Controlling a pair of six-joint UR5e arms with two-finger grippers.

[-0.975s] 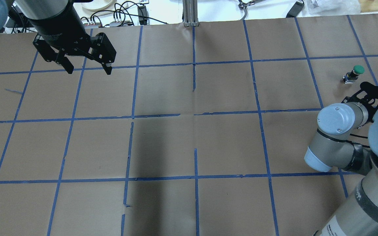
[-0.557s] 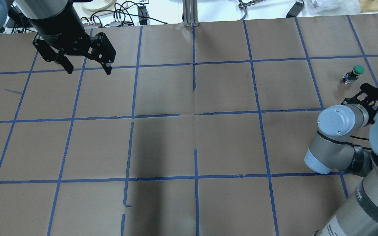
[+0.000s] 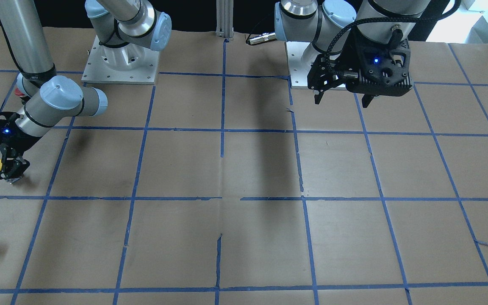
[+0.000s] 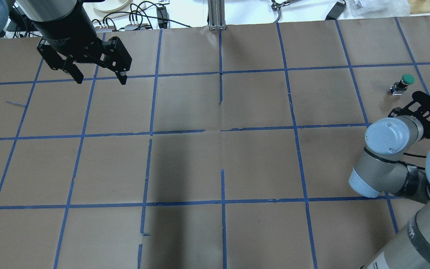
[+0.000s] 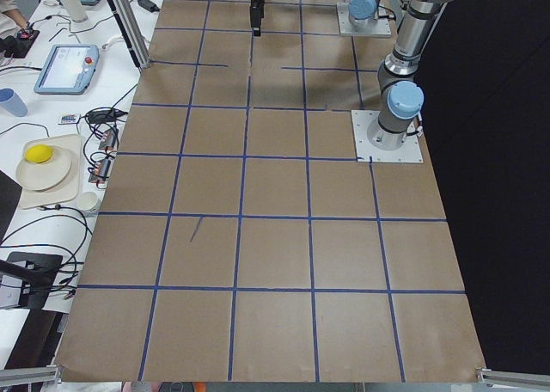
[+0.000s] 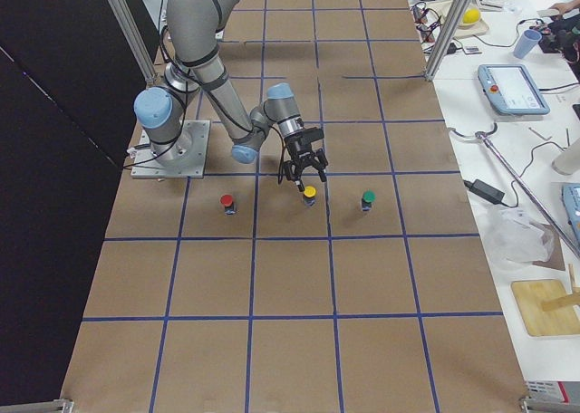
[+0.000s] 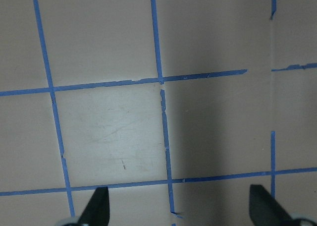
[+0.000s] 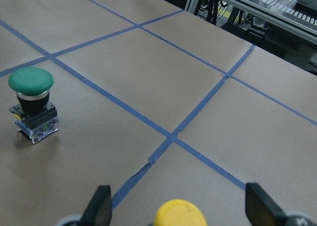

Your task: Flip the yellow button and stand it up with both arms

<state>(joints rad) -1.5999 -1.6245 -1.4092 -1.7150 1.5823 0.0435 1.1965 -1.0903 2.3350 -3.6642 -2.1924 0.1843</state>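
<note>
the yellow button point(image 6: 309, 194) looks cap-up on the table point(image 4: 259, 160). it sits near the green button point(image 6: 367, 198), between that one and the red button point(image 6: 227, 201). the right gripper point(image 3: 9, 171) hangs over it with its fingers point(image 8: 100, 203) spread wide, the cap showing between them with neither touching. the left gripper point(image 4: 101, 79) hovers well apart from the green button, also spread wide and holding nothing.

You saw the bench point(image 5: 275, 263), brown with a blue grid, filling the frame. The left arm point(image 5: 401, 100) rose at centre right. At the left edge lay a pendant point(image 5: 64, 68), a blue cup point(image 5: 10, 102) and a plate point(image 5: 53, 177) holding something yellow.
</note>
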